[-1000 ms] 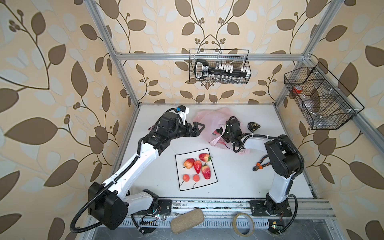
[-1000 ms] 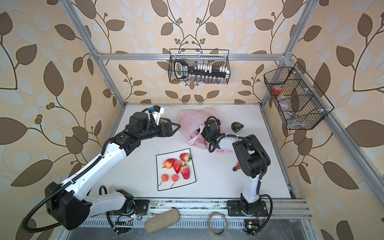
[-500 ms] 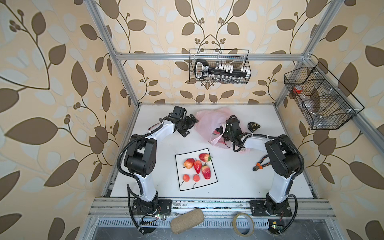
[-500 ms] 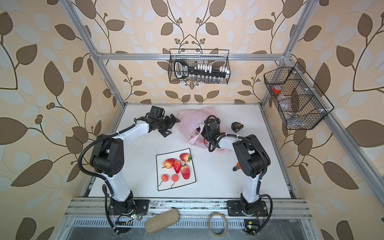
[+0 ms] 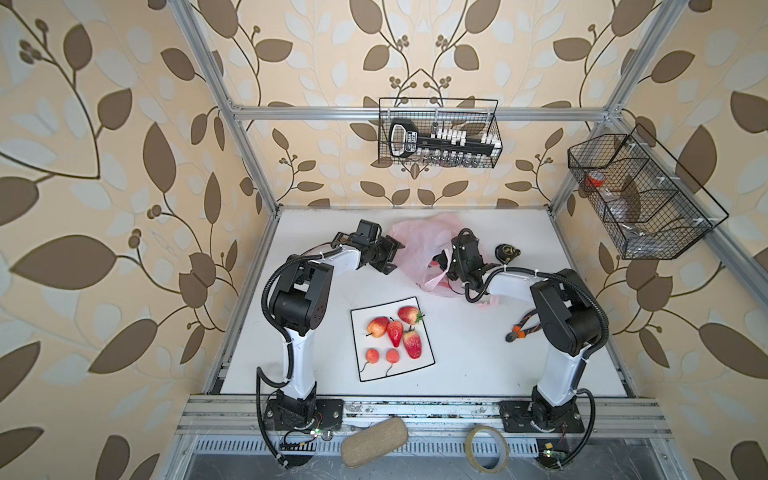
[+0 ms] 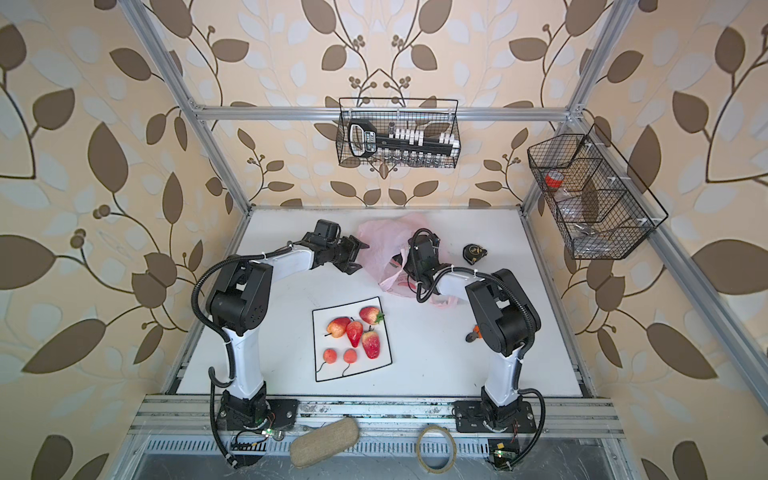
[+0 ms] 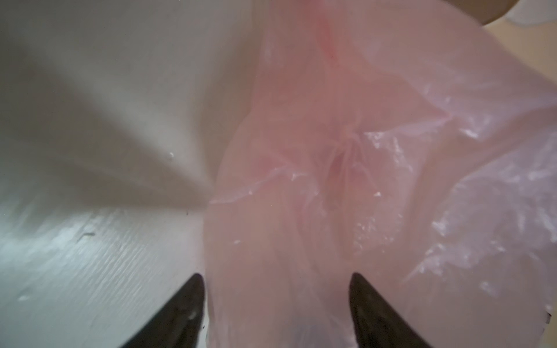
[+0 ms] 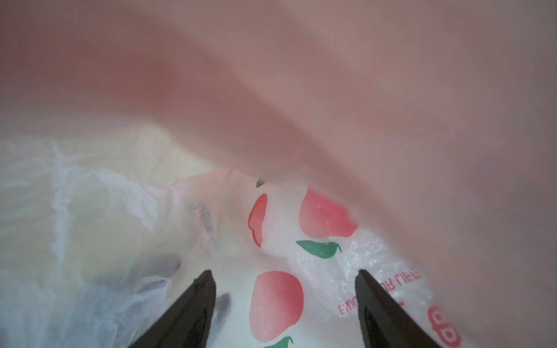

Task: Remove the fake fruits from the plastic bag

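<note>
Now, upper centre, the left gripper is straddling the plastic bag edge, the right gripper sitting inside it, both jaws apart.

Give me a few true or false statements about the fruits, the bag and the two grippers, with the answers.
1. Six fake fruits lie on the white mat. True.
2. The plastic bag lies on that mat. False: it lies on the table behind the mat, apart from it.
3. The right gripper reaches into the bag's mouth. True.
4. The left gripper holds a fruit. False: its jaws stand apart at the bag's edge, with only film between them.
</note>
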`<state>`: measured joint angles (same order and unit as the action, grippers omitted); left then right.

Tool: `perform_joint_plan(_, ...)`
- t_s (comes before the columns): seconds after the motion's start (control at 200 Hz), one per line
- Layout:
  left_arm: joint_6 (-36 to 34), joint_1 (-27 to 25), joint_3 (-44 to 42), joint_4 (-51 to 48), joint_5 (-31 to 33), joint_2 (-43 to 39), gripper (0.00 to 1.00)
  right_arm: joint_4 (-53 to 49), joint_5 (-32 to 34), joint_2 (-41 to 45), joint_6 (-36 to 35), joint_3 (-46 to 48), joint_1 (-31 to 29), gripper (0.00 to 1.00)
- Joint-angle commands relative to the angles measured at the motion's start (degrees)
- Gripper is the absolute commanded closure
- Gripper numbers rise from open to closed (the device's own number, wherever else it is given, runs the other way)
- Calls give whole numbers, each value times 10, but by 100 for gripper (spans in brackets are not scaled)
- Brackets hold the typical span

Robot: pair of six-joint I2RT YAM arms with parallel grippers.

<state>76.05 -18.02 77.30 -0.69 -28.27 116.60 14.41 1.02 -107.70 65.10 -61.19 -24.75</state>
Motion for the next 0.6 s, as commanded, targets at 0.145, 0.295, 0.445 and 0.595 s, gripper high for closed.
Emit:
perform_joint_plan(0.145, 6, -3, 46, 33, -8, 4, 85, 9, 5, 8, 7, 4, -3, 27)
perform_joint_plan(0.295, -111, -12, 118, -60, 0, -11, 100, 17, 10, 14, 8, 10, 5, 26)
perform_joint_plan(0.445, -248, -44, 233, -175, 8, -15, 100, 30, 19, 31, 6, 30, 20, 26)
perform_joint_plan(0.595, -331, -69, 300, -226, -1, -15, 100, 32, 23, 55, -2, 49, 36, 25)
